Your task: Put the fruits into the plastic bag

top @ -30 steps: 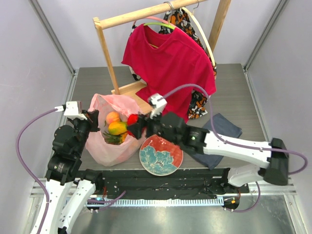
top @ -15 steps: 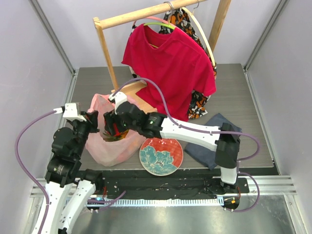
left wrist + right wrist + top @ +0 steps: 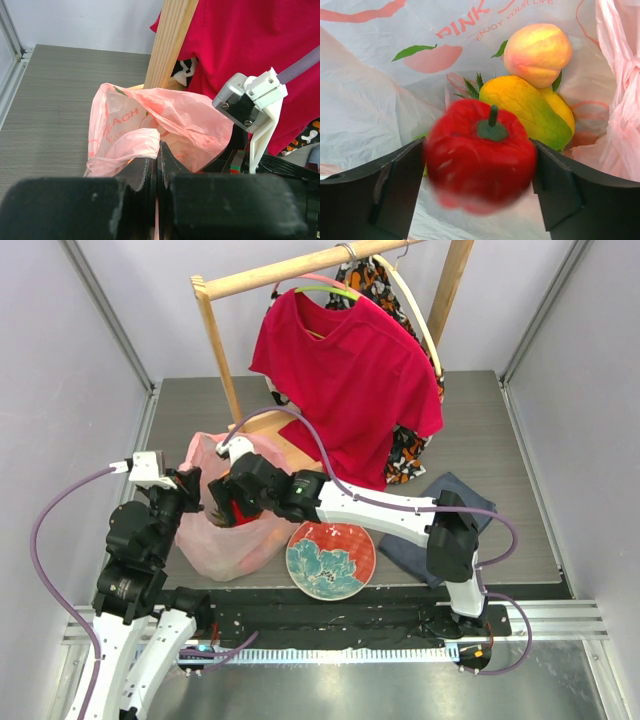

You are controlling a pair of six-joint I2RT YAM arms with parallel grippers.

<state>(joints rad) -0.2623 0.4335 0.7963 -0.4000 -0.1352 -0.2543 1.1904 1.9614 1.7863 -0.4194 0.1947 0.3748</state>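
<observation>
Blurred between the spread fingers of the right gripper [image 3: 480,172]: red pepper [image 3: 481,150], smeared along the underside, contact with either finger impossible to tell. Behind it and the mango [image 3: 527,112], only leaf tips of the pineapple [image 3: 472,86] and a sliver of a yellow fruit [image 3: 561,107]. From overhead, fingertips down inside the plastic bag [image 3: 225,540], red of the pepper still showing between them. Cropped by the bottom edge of the left wrist view: left gripper [image 3: 158,167].

My right gripper [image 3: 479,172] is inside the bag [image 3: 215,550], pepper [image 3: 480,155] between its fingers, over the mango [image 3: 530,112], peach [image 3: 537,47] behind. My left gripper [image 3: 159,165] pinches the bag's left rim; plate [image 3: 330,560] lies right.
</observation>
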